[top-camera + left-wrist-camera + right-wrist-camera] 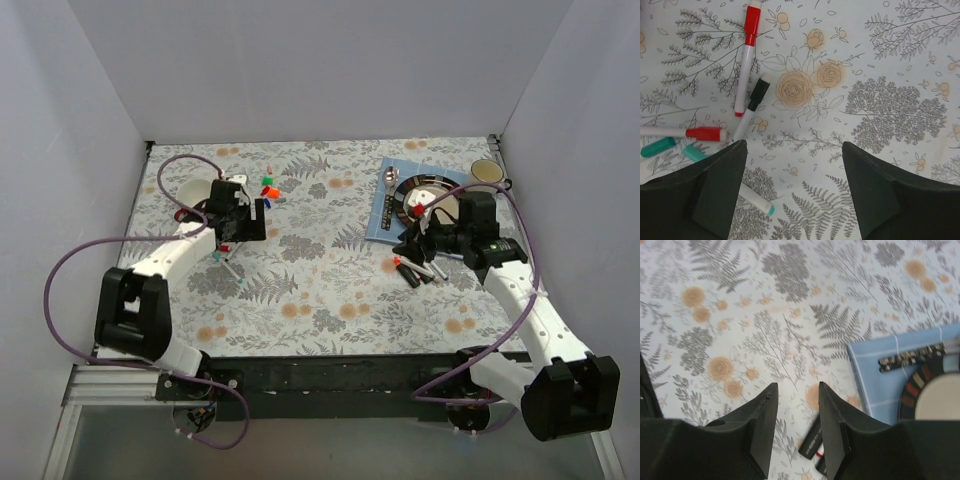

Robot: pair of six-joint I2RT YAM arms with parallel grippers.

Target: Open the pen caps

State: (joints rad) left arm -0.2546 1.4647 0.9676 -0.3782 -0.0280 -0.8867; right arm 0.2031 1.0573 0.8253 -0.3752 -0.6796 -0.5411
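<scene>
My left gripper [794,146] is open over the floral cloth with nothing between its fingers. Beyond it lie pens: a white one with a red cap [747,55], a black-capped one [756,97] and another red-capped one [687,133]. A loose teal cap [657,147] lies at the left. A white barrel with a teal end [758,200] sticks out beside the left finger. From the top, loose green, orange and blue caps [270,187] sit behind the left gripper [240,222]. My right gripper [797,386] stands open and holds nothing. A black marker [811,440] lies on the cloth just under its right finger.
A blue napkin [385,222] carries a dark plate [428,186], with a spoon [390,178] beside it. A cup [487,172] stands at the back right and a white bowl [190,188] at the back left. More markers [417,271] lie in front of the napkin.
</scene>
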